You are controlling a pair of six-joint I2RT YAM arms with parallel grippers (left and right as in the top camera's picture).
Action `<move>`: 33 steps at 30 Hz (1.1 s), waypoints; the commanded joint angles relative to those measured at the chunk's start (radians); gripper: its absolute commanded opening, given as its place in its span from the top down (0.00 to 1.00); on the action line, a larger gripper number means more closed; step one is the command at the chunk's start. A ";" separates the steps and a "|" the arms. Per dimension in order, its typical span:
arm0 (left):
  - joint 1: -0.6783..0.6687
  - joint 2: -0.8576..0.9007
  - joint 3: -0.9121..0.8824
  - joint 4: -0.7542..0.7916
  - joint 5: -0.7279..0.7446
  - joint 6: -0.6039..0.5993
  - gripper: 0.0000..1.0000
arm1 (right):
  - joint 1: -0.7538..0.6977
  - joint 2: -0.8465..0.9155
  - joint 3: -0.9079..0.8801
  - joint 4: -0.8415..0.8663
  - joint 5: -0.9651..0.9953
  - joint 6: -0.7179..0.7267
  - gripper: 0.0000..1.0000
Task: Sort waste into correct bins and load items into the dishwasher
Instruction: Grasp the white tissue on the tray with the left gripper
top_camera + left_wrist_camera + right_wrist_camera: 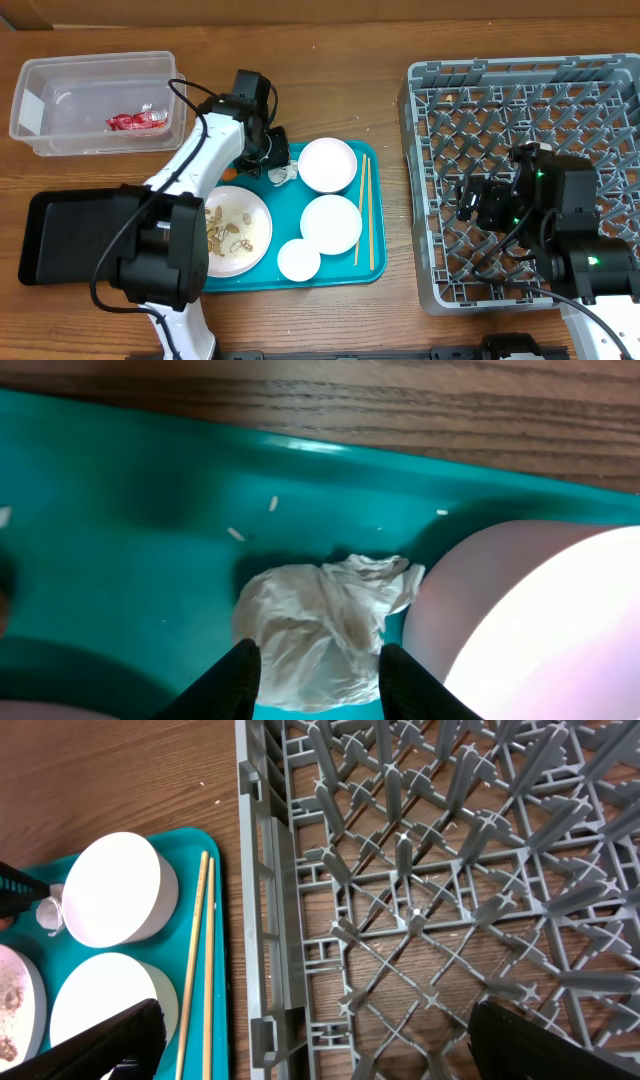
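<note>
My left gripper [318,685] is down on the teal tray [120,540], its fingers closing around the white paper wad [320,625], which still rests on the tray; it also shows in the overhead view [283,174]. The crumpled red wrapper [137,121] lies in the clear tub [40,75]. Tan nut scraps [228,232] lie on the white plate [255,215]. Two white bowls [328,165] [331,224], a small cup [298,260] and chopsticks [364,210] sit on the tray. My right gripper [315,1050] is open and empty over the grey rack's [420,180] left edge. The carrot is partly hidden.
The shallow black tray [60,235] lies at the left, partly under my left arm. A white bowl [540,630] sits right beside the left gripper's right finger. The rack [450,870] holds nothing in view; bare wood lies between it and the teal tray.
</note>
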 commanded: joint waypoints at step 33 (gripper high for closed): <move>0.107 -0.082 0.140 -0.085 -0.055 0.018 0.96 | 0.004 -0.004 0.028 0.003 0.009 -0.003 0.00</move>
